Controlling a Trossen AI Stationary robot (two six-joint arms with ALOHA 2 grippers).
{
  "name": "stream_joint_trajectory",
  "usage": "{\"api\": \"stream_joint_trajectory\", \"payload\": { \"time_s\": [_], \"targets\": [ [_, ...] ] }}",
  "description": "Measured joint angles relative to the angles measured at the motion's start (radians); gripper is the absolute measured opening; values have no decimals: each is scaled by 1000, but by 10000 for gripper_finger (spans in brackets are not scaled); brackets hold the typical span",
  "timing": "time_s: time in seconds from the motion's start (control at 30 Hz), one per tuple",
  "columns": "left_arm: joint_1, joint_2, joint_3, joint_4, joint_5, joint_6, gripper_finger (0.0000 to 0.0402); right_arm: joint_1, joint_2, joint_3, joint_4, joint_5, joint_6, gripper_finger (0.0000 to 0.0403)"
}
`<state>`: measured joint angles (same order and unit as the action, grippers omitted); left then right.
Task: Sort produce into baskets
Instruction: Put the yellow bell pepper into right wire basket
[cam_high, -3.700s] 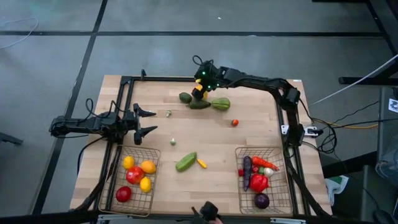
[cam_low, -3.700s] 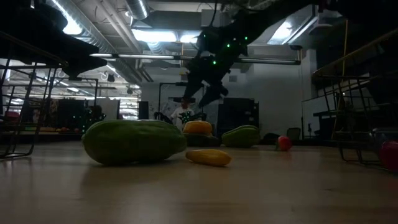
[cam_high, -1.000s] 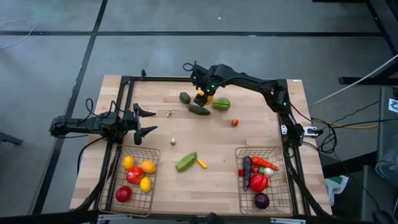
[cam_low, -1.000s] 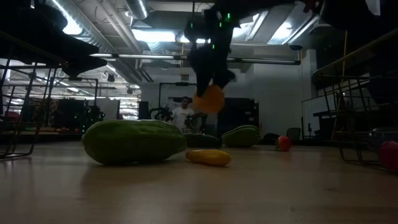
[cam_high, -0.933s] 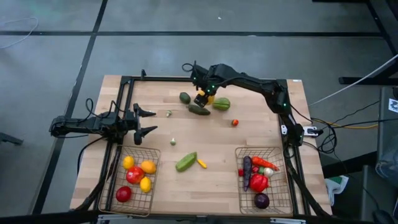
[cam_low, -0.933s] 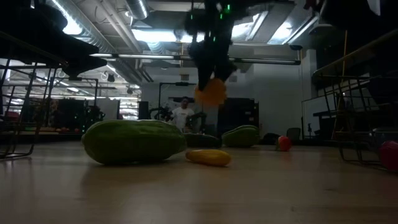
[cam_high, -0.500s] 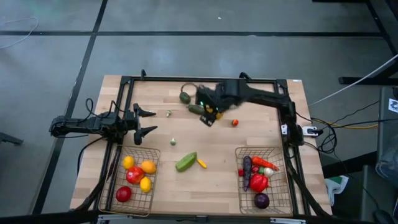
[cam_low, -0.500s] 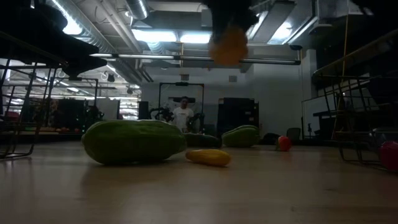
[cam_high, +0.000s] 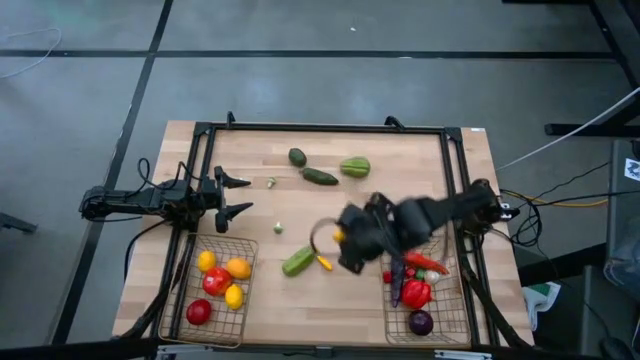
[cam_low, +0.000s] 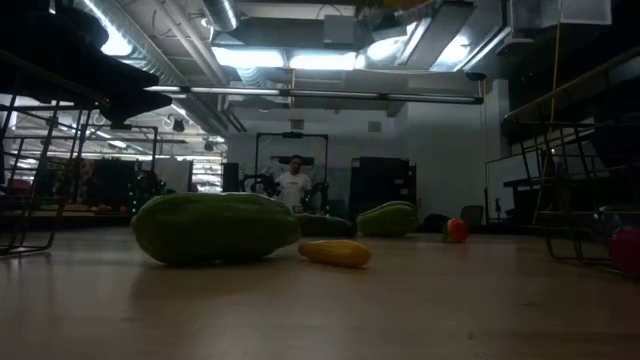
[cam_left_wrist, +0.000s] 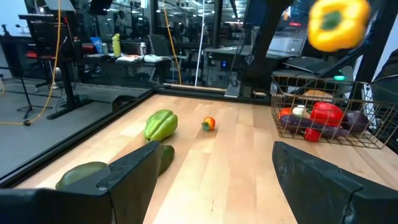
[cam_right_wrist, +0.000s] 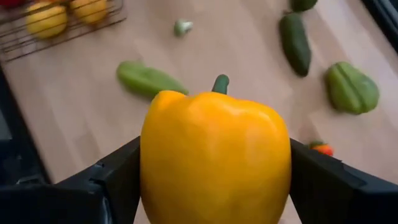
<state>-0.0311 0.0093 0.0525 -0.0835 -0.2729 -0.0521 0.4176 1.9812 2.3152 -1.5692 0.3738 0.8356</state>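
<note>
Two baskets sit at the table's near edge: your left basket (cam_high: 215, 322) holds red, yellow and orange pieces, and your right basket (cam_high: 437, 320) holds red, purple and orange ones. Your right gripper (cam_high: 342, 238) is over the middle of the table, just beside the right basket, its fingers clamped on a yellow bell pepper (cam_right_wrist: 215, 160) carried clear of the wood. Your left gripper (cam_high: 240, 194) waits above the table's left side, just beyond the left basket, fingers spread apart and empty. Loose on the table you have a long green piece (cam_high: 298, 261) touching a small yellow piece (cam_high: 324, 263) near the centre, and at the far side a dark green piece (cam_high: 297, 157), a dark cucumber (cam_high: 320, 177) and a ribbed green squash (cam_high: 355, 167). A person (cam_low: 295, 185) stands in the room beyond
</note>
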Motion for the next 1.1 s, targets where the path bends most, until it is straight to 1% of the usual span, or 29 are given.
{"api": "stream_joint_trajectory", "payload": {
  "time_s": [0.23, 0.43, 0.63, 0.8, 0.87, 1.1],
  "targets": [
    [0, 0, 0, 0, 0, 0, 306, 161, -13, -122, -2, 15, 157, 316],
    [0, 0, 0, 0, 0, 0, 306, 290, -60, -293, 0, 7, 291, 316],
    [0, 0, 0, 0, 0, 0, 306, 384, -123, -504, -2, -2, 475, 316],
    [0, 0, 0, 0, 0, 0, 306, 424, -146, -642, -3, -1, 567, 318],
    [0, 0, 0, 0, 0, 0, 306, 423, -145, -682, 1, 0, 575, 323],
    [0, 0, 0, 0, 0, 0, 306, 412, -145, -791, 46, 11, 574, 369]
  ]
}}
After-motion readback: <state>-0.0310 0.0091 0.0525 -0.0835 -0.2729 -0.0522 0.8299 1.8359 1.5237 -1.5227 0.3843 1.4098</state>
